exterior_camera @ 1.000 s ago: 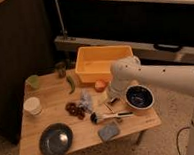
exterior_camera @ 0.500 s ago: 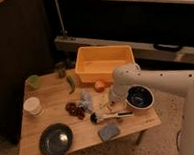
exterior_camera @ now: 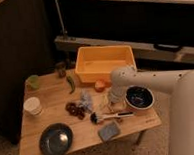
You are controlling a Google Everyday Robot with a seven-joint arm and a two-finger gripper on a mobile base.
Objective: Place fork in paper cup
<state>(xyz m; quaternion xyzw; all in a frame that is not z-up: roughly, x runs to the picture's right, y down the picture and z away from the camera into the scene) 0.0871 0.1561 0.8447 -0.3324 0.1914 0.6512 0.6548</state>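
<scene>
**Desk:** What has changed?

**Me:** My gripper (exterior_camera: pixel 114 99) has come down a little toward the table (exterior_camera: pixel 85 143) since a second ago. Nothing on the wood has shifted.

**Desk:** And the fork?

**Me:** The fork (exterior_camera: pixel 110 108) is a slim pale sliver lying flat just under the gripper, between the crumpled bluish thing (exterior_camera: pixel 86 98) and the dark bowl (exterior_camera: pixel 139 98). I cannot tell its long axis or which end points where. I also cannot tell how wide the gripper stands or whether it holds anything.

**Desk:** Room to move?

**Me:** The paper cup (exterior_camera: pixel 32 106) stands upright near the left edge, well apart from the fork. A dark lumpy cluster (exterior_camera: pixel 75 109) sits between them. The brush (exterior_camera: pixel 106 116) lies just in front of the fork, with a grey sponge-like block toward the front edge.
</scene>
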